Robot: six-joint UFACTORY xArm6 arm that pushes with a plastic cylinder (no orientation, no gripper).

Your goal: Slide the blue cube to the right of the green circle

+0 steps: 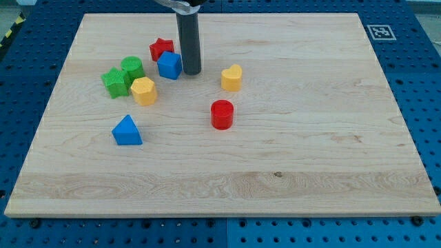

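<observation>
Where my tip (191, 71) rests, blue cube (169, 65) adjoining

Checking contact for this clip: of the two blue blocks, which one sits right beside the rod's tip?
The blue cube, just on the view's left of my tip. The blue triangle lies apart, lower and further toward the view's left.

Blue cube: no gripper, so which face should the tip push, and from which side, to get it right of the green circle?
Likely no more pushing from the view's right. My tip sits against the right face of the blue cube, and the green circle lies to the cube's left, so the cube already looks right of it. If it needs closing up, push that flat right face gently toward the view's left.
</observation>
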